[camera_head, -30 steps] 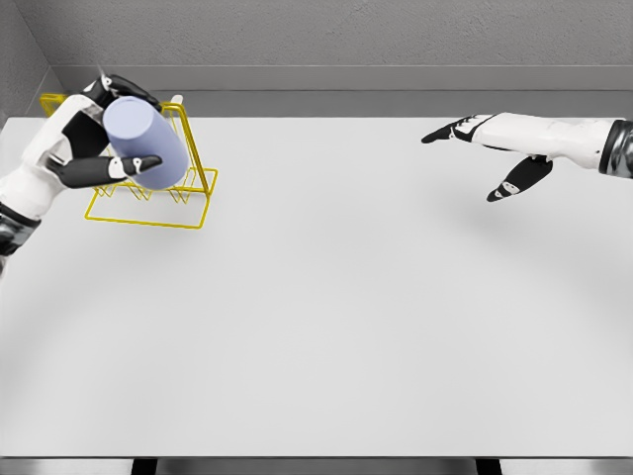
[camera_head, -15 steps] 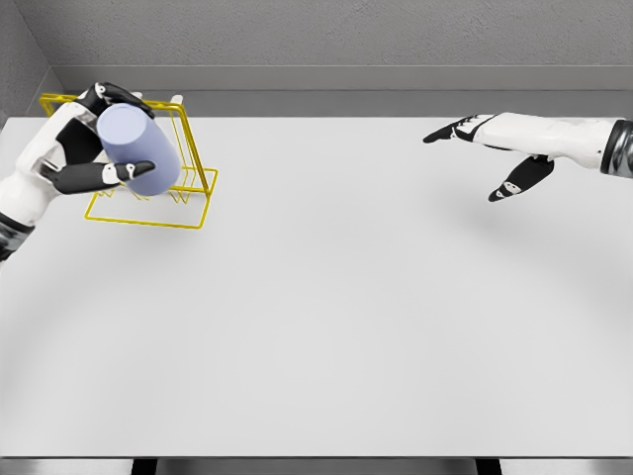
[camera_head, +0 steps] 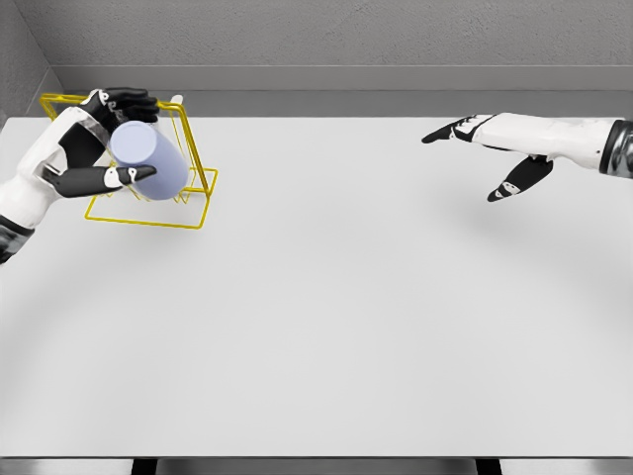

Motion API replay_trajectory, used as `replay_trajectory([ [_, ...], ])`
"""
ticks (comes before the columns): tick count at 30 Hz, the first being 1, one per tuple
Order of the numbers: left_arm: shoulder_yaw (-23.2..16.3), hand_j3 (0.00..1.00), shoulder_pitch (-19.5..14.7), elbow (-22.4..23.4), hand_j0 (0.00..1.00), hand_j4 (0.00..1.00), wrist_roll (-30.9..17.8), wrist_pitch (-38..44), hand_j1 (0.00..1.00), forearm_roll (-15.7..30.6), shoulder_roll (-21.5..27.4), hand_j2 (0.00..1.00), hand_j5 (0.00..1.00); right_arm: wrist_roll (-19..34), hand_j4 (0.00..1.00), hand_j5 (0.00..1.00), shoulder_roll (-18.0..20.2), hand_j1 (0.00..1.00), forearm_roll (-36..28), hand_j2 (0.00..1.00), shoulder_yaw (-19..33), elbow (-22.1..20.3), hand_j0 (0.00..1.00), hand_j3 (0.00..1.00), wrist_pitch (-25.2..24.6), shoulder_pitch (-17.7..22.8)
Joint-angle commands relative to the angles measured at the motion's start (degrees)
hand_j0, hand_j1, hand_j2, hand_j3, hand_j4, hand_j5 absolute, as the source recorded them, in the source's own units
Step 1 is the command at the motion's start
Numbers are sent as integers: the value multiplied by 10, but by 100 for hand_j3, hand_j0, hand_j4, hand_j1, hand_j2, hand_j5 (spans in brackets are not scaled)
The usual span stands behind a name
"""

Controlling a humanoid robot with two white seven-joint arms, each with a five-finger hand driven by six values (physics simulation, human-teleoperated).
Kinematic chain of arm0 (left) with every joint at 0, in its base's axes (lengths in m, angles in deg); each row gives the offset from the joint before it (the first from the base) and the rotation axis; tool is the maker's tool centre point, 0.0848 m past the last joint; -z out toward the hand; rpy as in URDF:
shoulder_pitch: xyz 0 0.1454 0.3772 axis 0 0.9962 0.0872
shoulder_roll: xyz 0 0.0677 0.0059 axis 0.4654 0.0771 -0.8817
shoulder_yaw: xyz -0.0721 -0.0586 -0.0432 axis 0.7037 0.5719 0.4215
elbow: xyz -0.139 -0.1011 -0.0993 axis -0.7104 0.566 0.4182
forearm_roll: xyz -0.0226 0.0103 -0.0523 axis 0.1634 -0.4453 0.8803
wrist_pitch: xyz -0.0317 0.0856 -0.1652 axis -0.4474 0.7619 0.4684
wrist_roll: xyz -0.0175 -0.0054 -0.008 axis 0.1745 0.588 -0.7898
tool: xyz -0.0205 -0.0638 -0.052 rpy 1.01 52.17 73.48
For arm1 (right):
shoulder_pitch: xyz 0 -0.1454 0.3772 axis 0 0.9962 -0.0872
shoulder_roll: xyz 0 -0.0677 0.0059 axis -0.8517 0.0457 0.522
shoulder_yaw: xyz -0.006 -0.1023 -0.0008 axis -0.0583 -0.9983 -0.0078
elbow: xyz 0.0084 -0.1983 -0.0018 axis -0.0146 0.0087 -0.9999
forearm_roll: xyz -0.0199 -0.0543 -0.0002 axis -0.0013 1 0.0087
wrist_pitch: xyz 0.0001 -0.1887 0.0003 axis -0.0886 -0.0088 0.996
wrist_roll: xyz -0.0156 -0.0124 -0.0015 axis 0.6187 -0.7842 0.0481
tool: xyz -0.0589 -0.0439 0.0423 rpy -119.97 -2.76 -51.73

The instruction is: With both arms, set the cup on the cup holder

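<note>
Lavender cup [camera_head: 150,160] sits tilted in the opening left robot hand [camera_head: 91,148], at the yellow wire holder [camera_head: 193,193] at the counter's [camera_head: 346,297] far left. Letting go is already under way. Right robot hand [camera_head: 495,148] hovers released, well apart.

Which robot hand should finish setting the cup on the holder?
Left. The left robot hand is already releasing the cup right at the yellow cup holder. The right robot hand hovers open, far across the table.

White arm shells, black fingers, dark joints: left hand [camera_head: 87,148], right hand [camera_head: 495,148].
</note>
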Motion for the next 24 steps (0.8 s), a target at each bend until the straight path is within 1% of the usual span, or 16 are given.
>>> replay_trajectory([
  [1, 0, 92, 0, -2, 92, 92, 0, -1, 92, 2, 1, 92, 92, 0, 100, 100, 0, 100, -4, 100, 1, 0, 100, 100, -2, 0],
  [8, 0, 93, 2, -6, 93, 93, -1, -5, 93, 2, 2, 93, 93, 0, 100, 100, 0, 100, -4, 100, 1, -1, 100, 100, -2, 0],
  [9, 0, 99, 11, -16, 99, 99, -3, -7, 99, 2, 5, 99, 99, 0, 100, 100, 0, 100, -4, 100, 1, 0, 100, 100, -2, 0],
  [10, 0, 100, 12, -25, 100, 100, -3, -20, 100, 2, 11, 100, 100, 0, 100, 100, 1, 100, -4, 100, 1, -1, 100, 100, -2, 0],
  [18, 0, 100, 14, -27, 100, 100, -3, -24, 100, 4, 14, 100, 100, 0, 100, 100, 0, 100, -4, 100, 1, -1, 100, 100, -2, 0],
  [21, 0, 100, 14, -27, 100, 100, -10, -27, 100, 5, 16, 100, 100, 0, 100, 100, 1, 100, -4, 100, 1, 0, 100, 100, -2, 0],
  [22, 0, 100, 18, -28, 100, 100, -12, -28, 100, 6, 17, 100, 100, 0, 100, 100, 1, 100, -4, 100, 1, 0, 100, 100, -2, 0],
  [24, 0, 100, 36, -55, 100, 100, -19, -62, 100, 9, 38, 100, 100, 0, 100, 100, 1, 100, -4, 100, 1, 0, 100, 100, -2, 0],
])
